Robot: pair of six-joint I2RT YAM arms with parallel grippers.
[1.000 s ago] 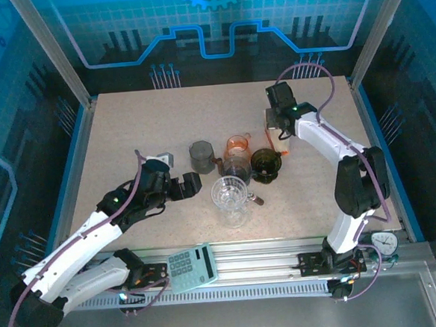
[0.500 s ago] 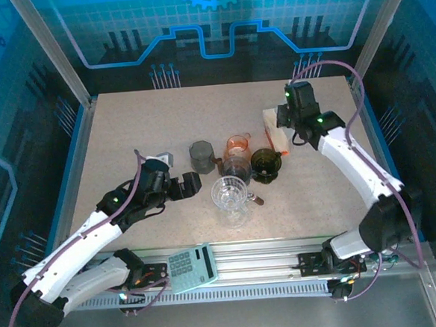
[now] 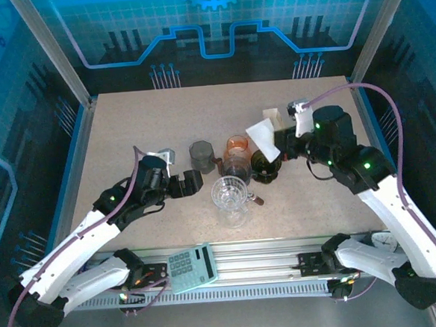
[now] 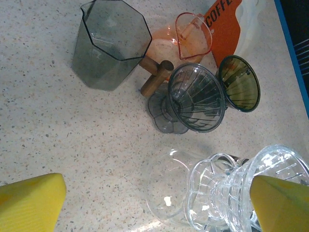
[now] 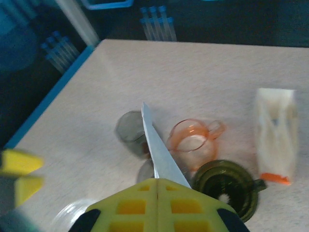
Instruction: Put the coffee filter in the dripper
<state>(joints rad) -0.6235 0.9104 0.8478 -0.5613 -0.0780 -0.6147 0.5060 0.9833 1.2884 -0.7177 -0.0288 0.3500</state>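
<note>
A white paper coffee filter (image 3: pixel 263 138) hangs in the air, pinched by my right gripper (image 3: pixel 282 144), which is shut on it. The filter (image 5: pixel 159 142) sticks out from the closed yellow pads (image 5: pixel 158 193) as a thin folded edge. It hovers above the dark green dripper (image 3: pixel 265 165) and close to the smoky grey dripper (image 3: pixel 237 167). A clear glass dripper (image 3: pixel 230 195) stands nearer the front. My left gripper (image 3: pixel 192 183) hangs well above the table left of the clear dripper (image 4: pixel 263 193), open wide with nothing between its fingers (image 4: pixel 34 200).
An orange cup (image 3: pixel 238 144) and a grey pitcher (image 3: pixel 201 156) stand behind the drippers. The filter packet (image 5: pixel 276 133) lies at the back right. A calculator (image 3: pixel 192 268) sits on the front rail. Open tabletop (image 3: pixel 140 124) lies to the back left.
My right arm swung from the filter packet at the back right towards the centre, carrying a white filter up over the drippers. The left arm barely moved.
</note>
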